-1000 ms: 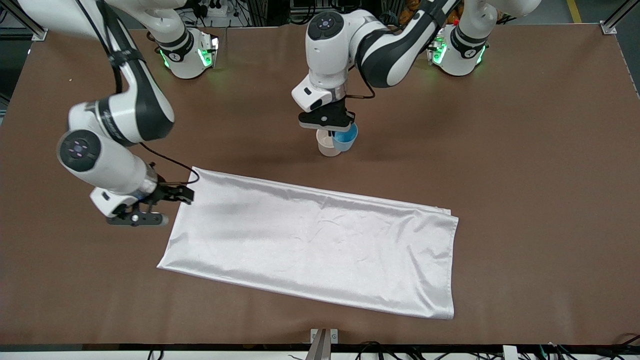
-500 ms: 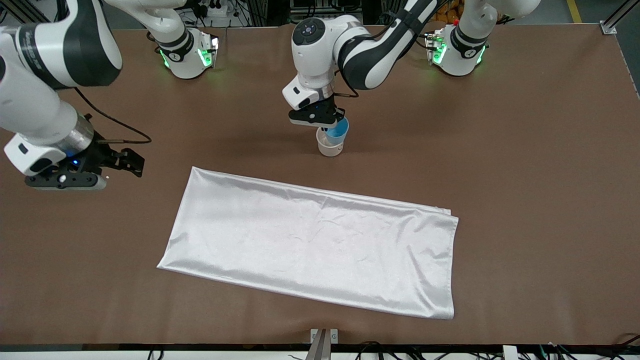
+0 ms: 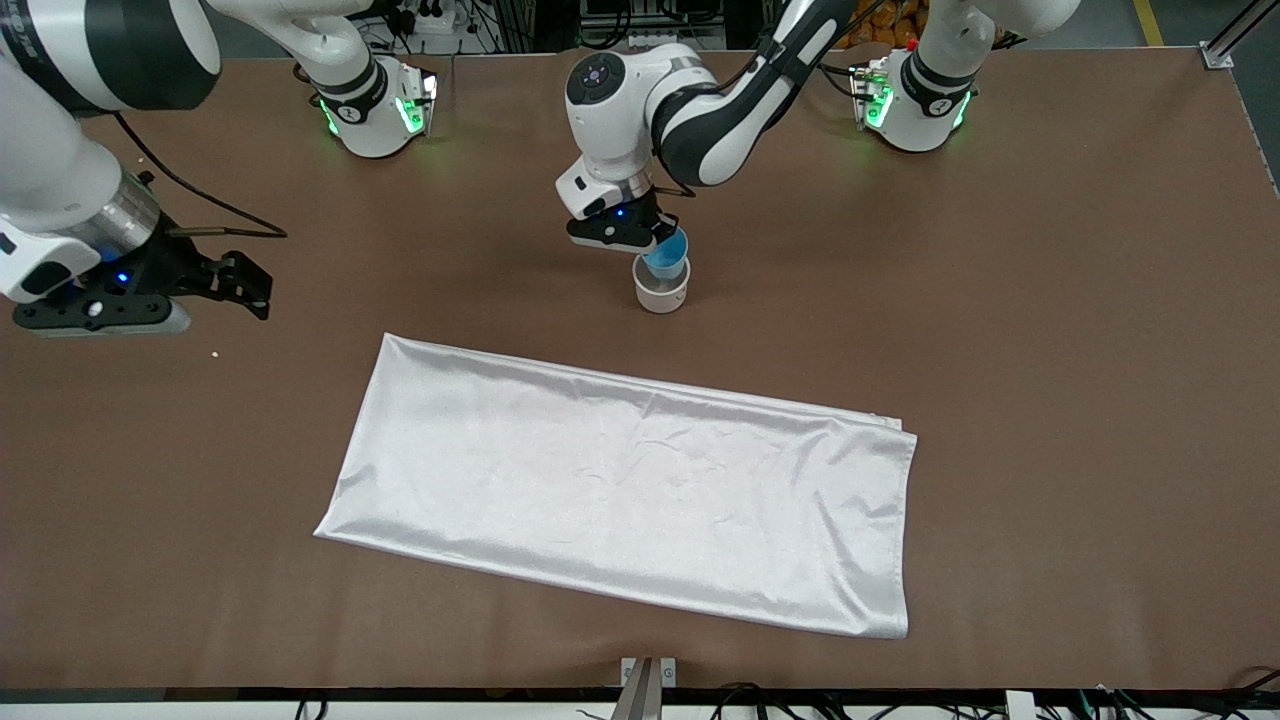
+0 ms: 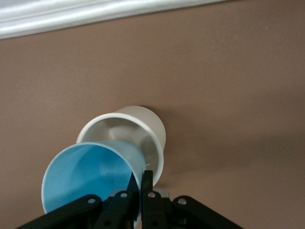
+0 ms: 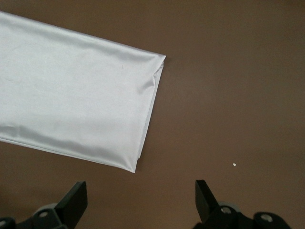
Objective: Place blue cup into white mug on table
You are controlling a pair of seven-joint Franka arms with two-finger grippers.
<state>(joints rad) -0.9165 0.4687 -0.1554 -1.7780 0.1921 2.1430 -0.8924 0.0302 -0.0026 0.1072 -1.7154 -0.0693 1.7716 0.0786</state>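
- Over the middle of the table (image 3: 1050, 300), the left gripper (image 3: 668, 243) is holding the blue cup (image 3: 668, 258) right above the white mug (image 3: 661, 291). The jaws are closed on the cup's rim, one finger inside and one outside, as the left wrist view is showing.
- The cup is hanging tilted, and its lower edge is overlapping the mug's opening. I cannot tell if it is already touching the mug's rim.
- Compared with one second ago, the cup is sitting more over the mug's mouth. Earlier it was hanging beside the mug, toward the left arm's end of the table. The mug itself is standing in the same place.
- For the task this is meaning, in my judgement, that the lining-up is almost finished. The cup is not yet inside the mug; lowering and letting go are still remaining.
- The tilt could be making the cup catch on the mug's rim, so some straightening is probably needed.
- The right gripper (image 3: 232, 282) is still moving away with open jaws over bare table near the right arm's end. One second ago it was at the corner of the white cloth (image 3: 620, 490); now it is well apart from it.
- The cloth is lying flat, nearer to the front camera than the mug, not changed.
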